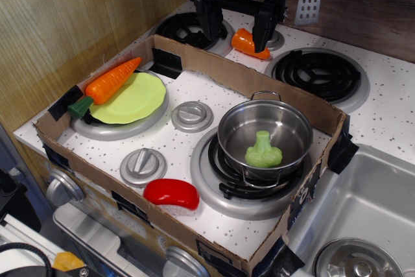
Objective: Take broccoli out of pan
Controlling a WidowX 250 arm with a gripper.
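Broccoli (263, 151) lying inside steel pan (265, 132), stem up. Tool (237, 29) open and empty, well behind pan. Risks: catching cardboard wall (246, 76) or wire handle, tipping pan, pinching lumpy head off-centre.

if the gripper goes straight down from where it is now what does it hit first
Probably the orange toy lying under the open gripper, near its right finger, though depth is unclear. The broccoli in the pan is well away.

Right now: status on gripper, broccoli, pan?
Gripper open, empty, up at the back burners. Broccoli lying in pan, front right burner. Nothing over the pan; cardboard wall between gripper and pan.
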